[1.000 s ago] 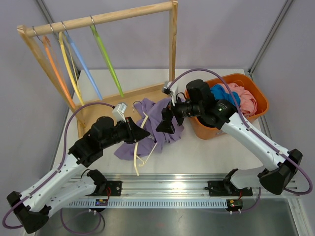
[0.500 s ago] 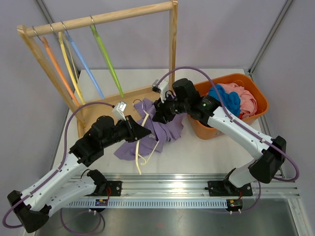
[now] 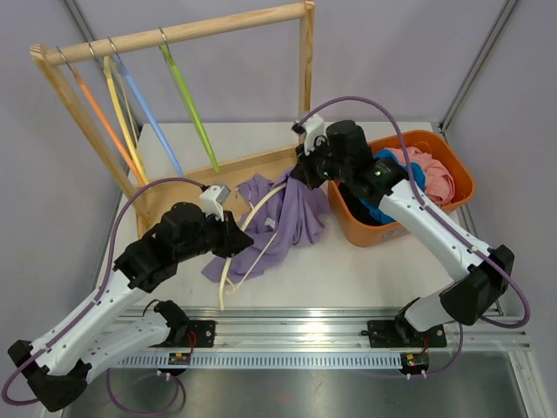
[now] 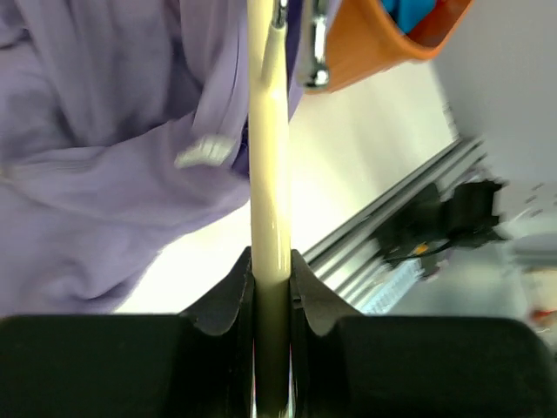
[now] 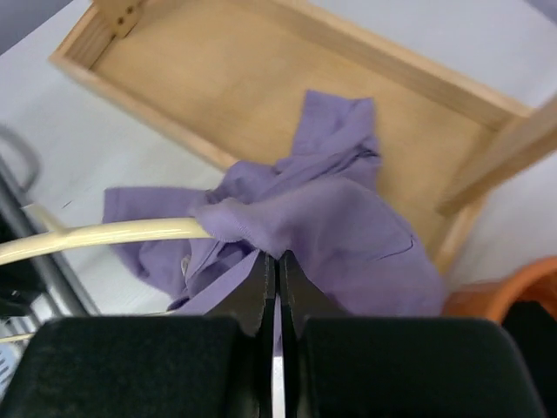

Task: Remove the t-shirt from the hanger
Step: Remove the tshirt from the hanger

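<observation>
Your left tool (image 4: 271,266) clamped the stiff hanger (image 4: 268,131). Right tool (image 5: 277,261) pinched the shirt (image 5: 331,226) mid-worktop (image 3: 383,261), at 1 o'clock of the left tool. The fabric looked limp and light, so a bunched fold was your best hold.

The left arm (image 3: 87,318) is extended from its base at the near left, forward and to the right, with the elbow bent and the black wrist held well above the table. The left gripper (image 3: 242,244) is pointed to the right. In the left wrist view its fingers (image 4: 228,300) are seen pressed against both sides of the cream hanger (image 4: 268,131), which is clamped between them. The right arm (image 3: 435,233) is reached from its base at the near right, forward and leftward, with the wrist held high. The right gripper (image 3: 300,171) is angled left and downward. Its jaws are closed tight, and a fold of the purple t-shirt (image 5: 331,218) is pinched at the fingertips.
</observation>
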Tool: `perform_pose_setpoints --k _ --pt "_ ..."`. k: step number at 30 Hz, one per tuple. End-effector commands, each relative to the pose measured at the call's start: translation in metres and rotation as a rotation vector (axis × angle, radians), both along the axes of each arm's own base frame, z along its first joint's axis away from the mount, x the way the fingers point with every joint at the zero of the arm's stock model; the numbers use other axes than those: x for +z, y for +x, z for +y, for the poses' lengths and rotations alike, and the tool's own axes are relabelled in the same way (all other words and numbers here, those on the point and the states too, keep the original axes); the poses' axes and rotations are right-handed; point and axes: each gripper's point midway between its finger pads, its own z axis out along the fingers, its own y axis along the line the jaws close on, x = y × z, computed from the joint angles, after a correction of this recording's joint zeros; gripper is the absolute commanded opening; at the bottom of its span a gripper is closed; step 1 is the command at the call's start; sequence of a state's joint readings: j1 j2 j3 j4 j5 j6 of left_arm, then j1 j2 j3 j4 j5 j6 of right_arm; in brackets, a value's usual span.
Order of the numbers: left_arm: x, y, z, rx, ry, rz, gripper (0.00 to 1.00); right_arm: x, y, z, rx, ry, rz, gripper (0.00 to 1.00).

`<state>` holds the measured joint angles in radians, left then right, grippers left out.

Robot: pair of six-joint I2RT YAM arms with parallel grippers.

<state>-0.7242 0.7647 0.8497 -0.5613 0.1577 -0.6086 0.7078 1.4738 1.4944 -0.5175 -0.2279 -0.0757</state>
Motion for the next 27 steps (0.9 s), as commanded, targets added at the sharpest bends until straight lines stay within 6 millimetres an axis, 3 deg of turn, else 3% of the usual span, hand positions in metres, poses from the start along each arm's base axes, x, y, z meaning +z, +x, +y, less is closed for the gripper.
perform_pose_setpoints --k 1,5,9,15,18,24,25,27 --pt "0.022 -0.001 0.021 -0.108 0.150 -0.231 0.00 0.059 0.064 -0.044 -0.233 0.101 -0.153 0.00" --pt "0.032 -0.017 0.029 -0.240 0.212 -0.359 0.00 0.048 0.099 -0.077 -0.333 0.079 -0.131 0.00" --pt "0.046 -0.023 0.040 -0.295 0.272 -0.457 0.00 0.036 0.105 -0.089 -0.294 0.045 -0.120 0.00" --pt "0.087 -0.025 0.054 -0.258 0.257 -0.666 0.00 0.012 0.033 -0.058 0.185 0.036 -0.036 0.00" --pt "0.100 -0.031 0.064 -0.247 0.262 -0.733 0.00 0.001 0.013 -0.054 0.296 0.036 0.011 0.00" --pt "0.111 -0.043 0.077 -0.277 0.299 -0.790 0.00 -0.027 -0.008 -0.051 0.411 0.025 0.124 0.00" --pt "0.113 -0.043 0.078 -0.272 0.302 -0.797 0.00 -0.028 -0.012 -0.051 0.431 0.027 0.134 0.02" --pt "0.112 -0.041 0.079 -0.270 0.315 -0.793 0.00 -0.027 -0.021 -0.051 0.478 0.031 0.141 0.21"
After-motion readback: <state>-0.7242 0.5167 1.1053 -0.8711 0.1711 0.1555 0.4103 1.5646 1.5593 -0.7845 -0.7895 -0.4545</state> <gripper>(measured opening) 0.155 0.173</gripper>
